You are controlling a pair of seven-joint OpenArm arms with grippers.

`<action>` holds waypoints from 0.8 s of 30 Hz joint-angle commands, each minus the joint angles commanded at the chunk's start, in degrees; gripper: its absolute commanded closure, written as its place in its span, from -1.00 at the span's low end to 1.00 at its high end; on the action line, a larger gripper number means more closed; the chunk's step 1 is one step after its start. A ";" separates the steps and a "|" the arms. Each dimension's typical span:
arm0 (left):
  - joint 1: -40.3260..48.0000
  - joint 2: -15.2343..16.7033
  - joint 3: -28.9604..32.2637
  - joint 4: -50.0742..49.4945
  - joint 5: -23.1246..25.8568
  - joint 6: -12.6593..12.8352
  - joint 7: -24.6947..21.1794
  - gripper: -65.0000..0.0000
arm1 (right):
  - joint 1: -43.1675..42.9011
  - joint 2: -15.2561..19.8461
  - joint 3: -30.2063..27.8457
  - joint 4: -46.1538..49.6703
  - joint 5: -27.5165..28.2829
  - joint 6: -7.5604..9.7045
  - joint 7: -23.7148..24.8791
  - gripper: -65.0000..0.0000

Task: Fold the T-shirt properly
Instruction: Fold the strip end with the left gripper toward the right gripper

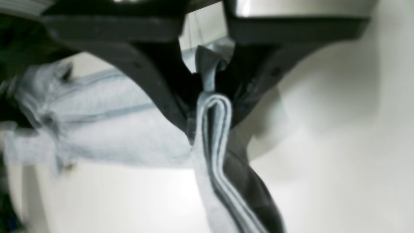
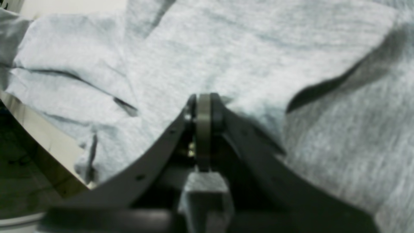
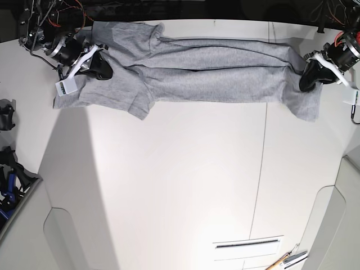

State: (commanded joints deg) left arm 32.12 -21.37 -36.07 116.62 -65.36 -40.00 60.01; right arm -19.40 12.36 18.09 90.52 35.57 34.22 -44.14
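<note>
The heather-grey T-shirt (image 3: 208,73) lies stretched in a long band across the far side of the white table, plain side up, one sleeve (image 3: 138,104) hanging toward the middle. My left gripper (image 3: 308,77) is at the shirt's right end. In the left wrist view my left gripper (image 1: 210,94) is shut on a folded edge of the T-shirt (image 1: 113,129), and cloth hangs below the fingers. My right gripper (image 3: 103,71) is at the shirt's left end. In the right wrist view my right gripper (image 2: 203,98) has its fingertips closed together, pinching the T-shirt (image 2: 258,48), and creases run out from the tips.
The white table (image 3: 169,185) has a thin seam running front to back on its right half and a slot (image 3: 247,243) near the front. A small tool (image 3: 287,260) lies at the front right. Dark equipment (image 3: 8,169) stands off the left edge. The table's edge (image 2: 42,142) is close to my right gripper.
</note>
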 joint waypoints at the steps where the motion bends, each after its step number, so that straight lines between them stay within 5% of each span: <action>1: 0.94 0.59 1.68 2.71 -0.44 0.00 -0.02 1.00 | 0.00 0.00 0.00 0.00 0.00 0.00 0.00 1.00; 4: 1.25 2.54 10.38 7.10 2.27 0.00 -0.63 1.00 | 0.00 0.00 0.00 0.00 0.00 -0.07 -0.02 1.00; 10: -0.04 4.37 30.60 5.88 21.29 0.00 -12.46 1.00 | 0.00 0.00 0.00 0.00 0.11 -0.22 -0.22 1.00; 14: -0.85 4.37 39.87 3.69 30.73 0.00 -17.86 0.11 | 0.02 0.02 0.39 0.13 4.74 -0.37 -2.23 1.00; 17: -1.40 4.39 42.45 2.78 31.41 4.93 -19.89 -0.11 | 0.02 0.02 2.82 2.95 10.51 0.15 -5.68 1.00; 22: -1.64 4.37 42.64 2.78 31.39 5.04 -18.43 -0.11 | 0.00 0.02 14.69 12.09 15.04 0.11 -11.61 1.00; 24: -1.64 4.37 42.64 2.78 31.39 5.06 -17.73 -0.11 | 0.00 0.63 20.26 13.05 15.02 0.11 -11.82 0.58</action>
State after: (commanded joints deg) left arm 30.48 -16.99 6.57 119.39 -33.98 -34.94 42.28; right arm -19.40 12.99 38.35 103.57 50.59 34.33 -55.96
